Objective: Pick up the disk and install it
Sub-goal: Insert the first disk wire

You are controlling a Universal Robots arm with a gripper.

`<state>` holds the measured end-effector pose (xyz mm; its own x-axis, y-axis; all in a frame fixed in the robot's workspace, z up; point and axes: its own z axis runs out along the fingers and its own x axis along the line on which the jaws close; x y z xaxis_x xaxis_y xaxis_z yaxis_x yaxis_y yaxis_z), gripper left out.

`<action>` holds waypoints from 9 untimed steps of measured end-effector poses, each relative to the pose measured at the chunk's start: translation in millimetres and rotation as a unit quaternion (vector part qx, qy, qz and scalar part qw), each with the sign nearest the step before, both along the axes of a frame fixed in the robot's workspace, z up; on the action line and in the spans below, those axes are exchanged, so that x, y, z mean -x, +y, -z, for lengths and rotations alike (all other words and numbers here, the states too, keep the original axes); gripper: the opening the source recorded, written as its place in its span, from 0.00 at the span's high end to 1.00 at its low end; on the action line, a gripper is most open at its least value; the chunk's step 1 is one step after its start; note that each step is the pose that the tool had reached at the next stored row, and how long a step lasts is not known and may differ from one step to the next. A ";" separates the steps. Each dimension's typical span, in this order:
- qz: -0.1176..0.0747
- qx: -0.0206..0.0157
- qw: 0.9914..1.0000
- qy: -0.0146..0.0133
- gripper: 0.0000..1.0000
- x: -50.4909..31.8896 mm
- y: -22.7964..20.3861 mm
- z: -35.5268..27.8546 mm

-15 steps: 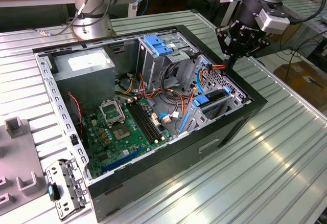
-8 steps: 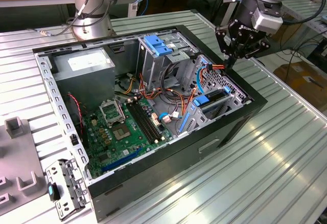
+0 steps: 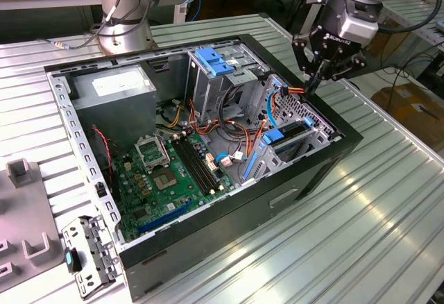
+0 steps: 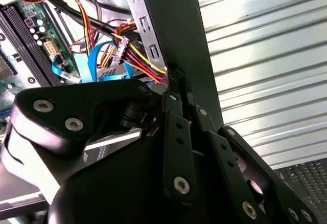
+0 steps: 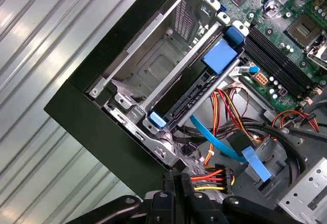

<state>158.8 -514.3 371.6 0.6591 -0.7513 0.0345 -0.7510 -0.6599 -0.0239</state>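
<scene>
Starting at the exterior view's left, the ribbed metal table [image 3: 388, 200] carries the open black computer case [image 3: 208, 241]. The green motherboard [image 3: 166, 172] lies flat on the case floor. Behind it sits the larger grey metal box with a white sticker [image 3: 114, 85], and next comes the tall grey metal cage with a light-blue cap [image 3: 208, 75].

Further to the exterior view's right is the disk [image 3: 295, 132], a dark rectangular drive with blue plastic side rails. It stands on edge inside the grey drive bay at the case's corner. The first wrist view shows it [image 5: 184, 98] lying between the bay's metal walls, so we judge it to be already in its slot or very nearly seated.

The black gripper [image 3: 312, 87] hangs just above the case's far rim with its fingers [image 4: 172, 98] nearly closed on something thin, most likely wires. The tip is close to the bundle of red, yellow and black wires [image 5: 209, 175].

To do this step well, we would avoid pulling hard on those wires. Any push on the disk should run straight along the rails rather than at an angle, because a skewed push could jam it in the bay.
</scene>
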 end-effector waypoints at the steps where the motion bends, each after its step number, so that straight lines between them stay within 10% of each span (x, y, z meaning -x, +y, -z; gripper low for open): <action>1: 0.008 0.000 1.000 0.000 0.84 0.2 0.0 0.0; 9: 0.021 0.000 1.000 0.000 0.84 7.8 0.0 0.0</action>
